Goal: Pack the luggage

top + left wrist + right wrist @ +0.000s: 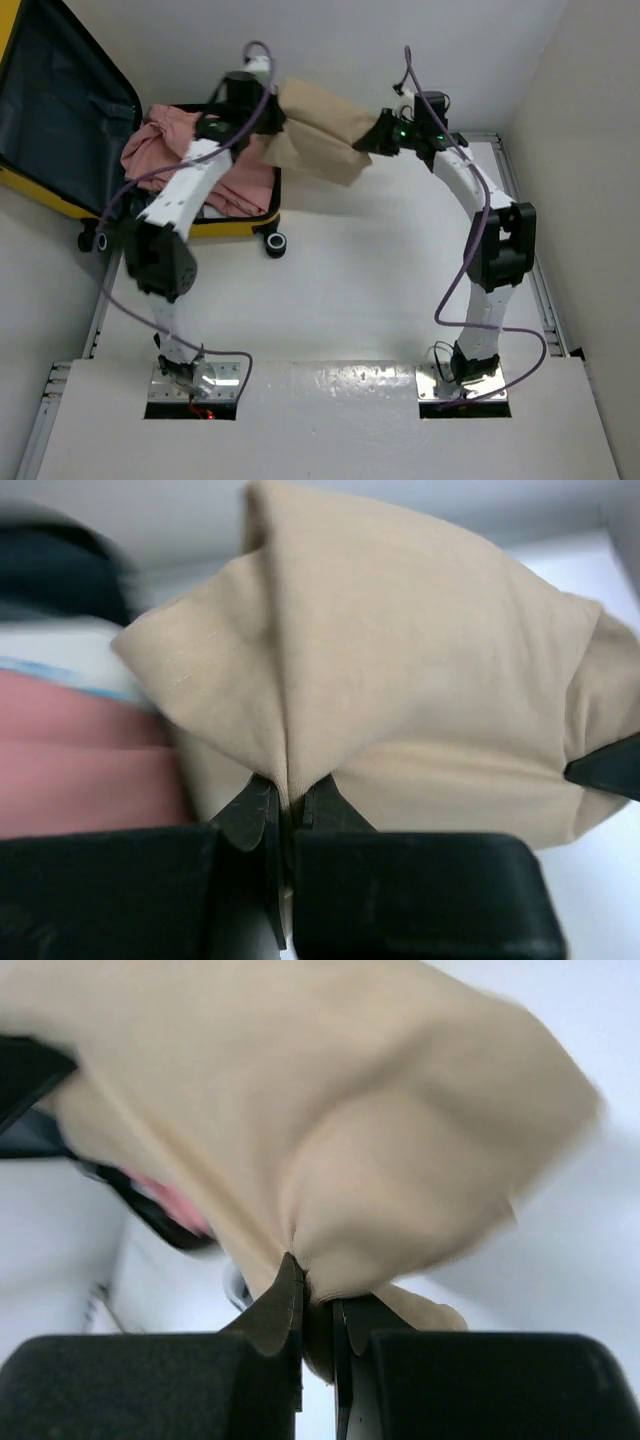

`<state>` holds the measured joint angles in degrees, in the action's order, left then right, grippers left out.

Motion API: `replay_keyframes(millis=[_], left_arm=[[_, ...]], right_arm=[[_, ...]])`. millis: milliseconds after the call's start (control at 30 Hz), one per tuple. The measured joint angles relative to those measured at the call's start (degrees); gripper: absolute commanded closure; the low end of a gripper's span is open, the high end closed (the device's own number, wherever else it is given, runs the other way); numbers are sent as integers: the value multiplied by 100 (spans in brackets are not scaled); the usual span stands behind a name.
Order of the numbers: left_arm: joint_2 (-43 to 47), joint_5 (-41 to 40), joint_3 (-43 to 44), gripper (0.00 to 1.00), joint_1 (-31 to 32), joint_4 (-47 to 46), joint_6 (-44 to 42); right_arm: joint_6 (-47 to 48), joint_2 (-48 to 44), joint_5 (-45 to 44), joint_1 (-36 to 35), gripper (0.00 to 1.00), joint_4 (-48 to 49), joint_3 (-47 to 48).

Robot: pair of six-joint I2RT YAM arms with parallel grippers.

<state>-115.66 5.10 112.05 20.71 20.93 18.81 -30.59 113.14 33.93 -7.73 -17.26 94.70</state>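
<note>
The left gripper (pixel 288 798) and right gripper (pixel 315 1285) each pinch shut on a fold of the beige garment (pixel 318 128), stretching it between them, clear of the counter (pixel 350 280); the luggage (pixel 235 226) lies open at the left, pink clothing (pixel 165 140) inside, apparently the drop spot.

A beige cloth (pixel 318 125) hangs bunched and stretched in the air over the far part of the white table (pixel 360 290), clear of its surface; seen from the left wrist, its folds gather to one pinched corner at the bottom; from the right wrist it looks much the same, though blurred. A pink cloth (pixel 160 140) lies crumpled at the far left, just beside the beige cloth's left end; a metal rail (pixel 553 325) runs along the table's right edge.
</note>
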Motion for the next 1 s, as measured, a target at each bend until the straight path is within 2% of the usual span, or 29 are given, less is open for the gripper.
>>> replay_keyframes(millis=[167,200,300,367,400,433,467,567,633,700,733,767,800,833,900,1000], left_arm=[[1969,-566,-389,100,-857,-7,-678],[2197,-691,-415,100,-984,-35,-800],[2603,-885,-542,100,-1602,-140,-942],[2653,-896,-787,100,-2155,-227,-927],[2616,-949,-918,100,-2422,-234,-929],[2549,-992,-1067,100,-2688,-260,-914],[2468,-1043,-1222,100,-2898,-286,-905],[2090,-1080,-1648,100,-3508,-337,-804],[1700,-977,-1827,100,-3755,-402,-758],[1235,-697,-1858,94,-3893,-487,-761],[981,-518,-1825,83,-3928,-549,-780],[745,-376,-1751,58,-3945,-553,-809],[520,-254,-1668,57,-3943,-555,-841],[308,-164,-1523,42,-3932,-490,-839],[-35,-98,-1255,22,-3901,-459,-997],[-107,-87,-1084,13,-3899,-407,-1038]], right_arm=[[-1073,448,-37,-907,100,1486,1436],[-1189,656,-55,-1106,90,1703,1843],[-1543,1397,-219,-1606,78,2214,2951],[-1740,2039,-457,-1947,63,2551,3654],[-1779,2299,-599,-2094,56,2634,3845],[-1773,2551,-767,-2249,41,2741,3941],[-1757,2752,-970,-2398,36,2811,3915],[-1563,3171,-1510,-2802,24,2933,3519],[-1443,3477,-1825,-2992,24,2898,3432],[-1346,3716,-2085,-3174,24,2868,3414],[-1290,3748,-2184,-3220,24,2911,3348],[-1224,3696,-2227,-3220,24,3008,3246],[-1189,3646,-2243,-3206,24,3012,3202],[-1134,3515,-2260,-3167,24,3047,3016],[-1060,3215,-2227,-3049,24,3056,2662],[-984,2664,-2153,-2728,23,2990,2011]])
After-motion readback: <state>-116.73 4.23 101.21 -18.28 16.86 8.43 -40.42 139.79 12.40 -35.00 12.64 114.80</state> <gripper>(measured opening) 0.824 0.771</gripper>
